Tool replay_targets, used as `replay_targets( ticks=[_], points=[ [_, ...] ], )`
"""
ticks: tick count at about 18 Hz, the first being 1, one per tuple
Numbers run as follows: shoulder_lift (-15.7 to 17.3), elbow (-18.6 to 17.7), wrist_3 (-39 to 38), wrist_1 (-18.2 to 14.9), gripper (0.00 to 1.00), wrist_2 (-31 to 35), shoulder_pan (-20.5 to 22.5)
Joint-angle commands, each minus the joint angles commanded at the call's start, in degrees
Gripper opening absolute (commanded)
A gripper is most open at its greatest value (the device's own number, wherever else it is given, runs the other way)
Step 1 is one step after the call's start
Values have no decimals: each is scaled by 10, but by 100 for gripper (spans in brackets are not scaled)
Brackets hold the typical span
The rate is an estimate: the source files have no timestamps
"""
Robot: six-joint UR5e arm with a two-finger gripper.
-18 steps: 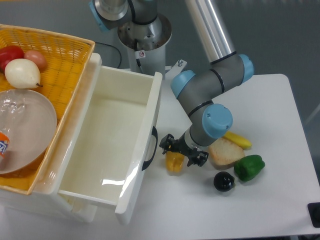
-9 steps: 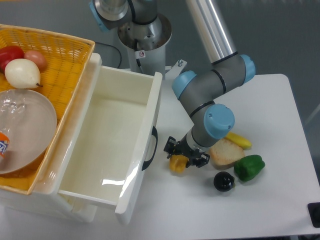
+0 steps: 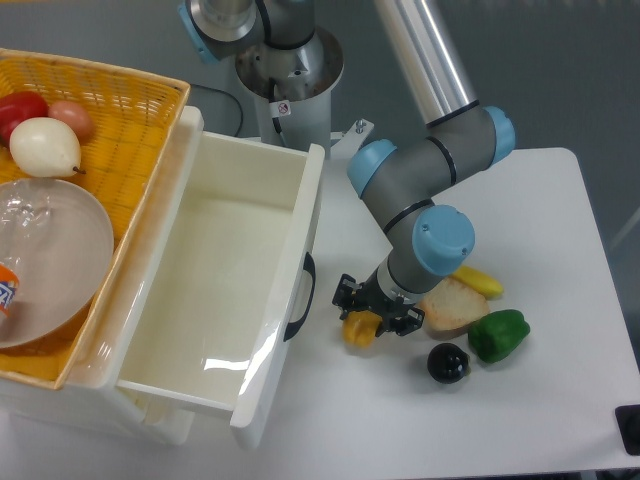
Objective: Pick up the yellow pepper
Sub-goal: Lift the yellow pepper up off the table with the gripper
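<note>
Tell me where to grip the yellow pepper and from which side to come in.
Grip the yellow pepper across its blocky body, coming from above. It lies low on the table, with the open drawer close on one side and the bread slice on the other, so a sideways approach looks cramped. The gripper is already over it, fingers straddling it.

The arm is built of grey cylindrical joint housings capped with light-blue round covers, linked by a long polished silver tube. Its base is a silvery-white column bearing a small red-and-white sticker, with a black cable trailing from it. At the wrist sits a small black two-finger gripper [image 3: 377,310].
</note>
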Motion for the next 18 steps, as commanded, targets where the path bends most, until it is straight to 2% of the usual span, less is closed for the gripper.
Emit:
replay_targets(
  ticks=[9,15,18],
  points=[
    [13,55,19,-36,8,2,16],
    [46,70,132,-54,8,4,35],
    [68,66,204,-61,8,29,33]
  ],
)
